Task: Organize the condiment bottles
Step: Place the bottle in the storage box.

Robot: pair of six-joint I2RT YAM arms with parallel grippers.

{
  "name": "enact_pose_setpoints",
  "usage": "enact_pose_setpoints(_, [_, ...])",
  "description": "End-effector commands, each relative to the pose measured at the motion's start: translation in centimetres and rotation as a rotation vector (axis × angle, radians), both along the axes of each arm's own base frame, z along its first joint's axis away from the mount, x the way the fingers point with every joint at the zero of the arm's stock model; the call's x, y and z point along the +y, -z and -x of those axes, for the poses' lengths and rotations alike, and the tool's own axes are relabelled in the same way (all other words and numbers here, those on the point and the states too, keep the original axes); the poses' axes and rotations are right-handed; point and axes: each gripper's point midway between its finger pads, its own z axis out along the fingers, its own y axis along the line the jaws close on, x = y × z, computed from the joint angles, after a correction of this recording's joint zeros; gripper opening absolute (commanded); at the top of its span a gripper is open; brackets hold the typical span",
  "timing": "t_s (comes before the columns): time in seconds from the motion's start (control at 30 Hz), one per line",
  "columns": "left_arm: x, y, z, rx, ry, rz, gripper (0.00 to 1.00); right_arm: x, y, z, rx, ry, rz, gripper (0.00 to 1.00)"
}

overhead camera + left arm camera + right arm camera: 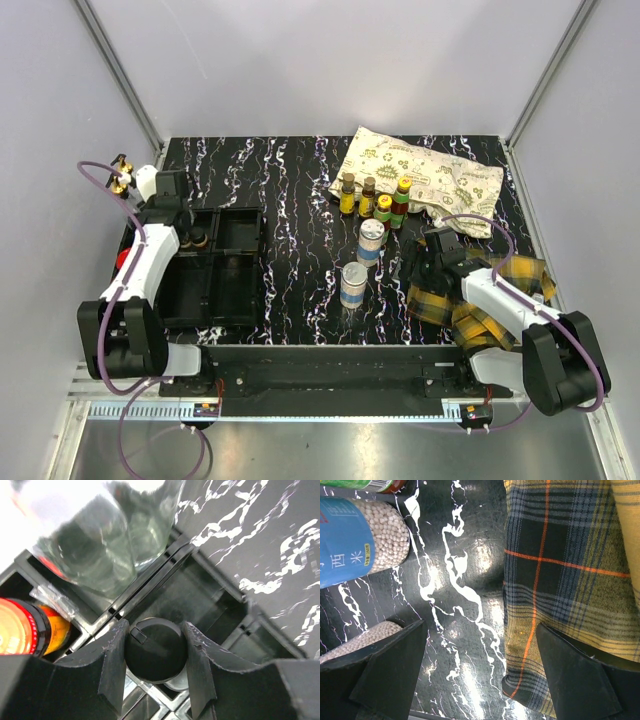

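Note:
My left gripper (155, 629) is shut on the round black cap of a tiny dark bottle (156, 652) that is held up above the black tray (236, 292). In the top view this gripper (190, 238) is over the tray's far left corner. Beside it are clear bottles (100, 545) and a red-lidded jar (20, 630). Yellow and green sauce bottles (375, 200) stand in a group mid-table, with two blue-white shakers (371, 240) (353, 284) in front of them. My right gripper (425, 258) (480, 625) is open over bare tabletop, a shaker (360, 535) to its left.
A yellow plaid cloth (483, 324) (570, 555) lies under and beside the right arm, its edge between the right fingers. A patterned bag (420, 175) lies at the back right. Gold-capped bottles (121, 180) stand at the table's far left edge. White walls enclose the table.

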Motion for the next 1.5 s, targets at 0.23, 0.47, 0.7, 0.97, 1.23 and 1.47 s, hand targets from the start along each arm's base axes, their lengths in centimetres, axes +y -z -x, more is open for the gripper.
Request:
enact_pose_setpoints(0.23, [0.7,2.4,-0.3,-0.012,-0.065,0.005,0.00,0.2,-0.8,-1.1,-0.039,-0.002,-0.010,1.00])
enact_pose_setpoints(0.47, [0.9,5.2,-0.3,0.037,-0.079,0.003,0.06,0.2,-0.7,-1.0,-0.038,-0.005,-0.009,1.00])
enact_pose_setpoints(0.7, [0.9,5.5,-0.5,0.028,-0.074,0.000,0.11,0.3,-0.7,-1.0,-0.038,-0.006,-0.010,1.00])
enact_pose_setpoints(0.97, [0.8,5.6,-0.5,0.029,-0.067,0.002,0.27,0.2,-0.6,-1.0,-0.035,-0.006,-0.009,1.00])
enact_pose_setpoints(1.23, [0.7,5.6,-0.7,0.033,-0.059,0.000,0.49,0.3,-0.8,-1.2,-0.039,-0.008,-0.012,1.00])
enact_pose_setpoints(1.47, [0.8,5.6,-0.8,0.037,-0.058,-0.003,0.55,0.3,-0.7,-1.2,-0.038,-0.007,-0.011,1.00])
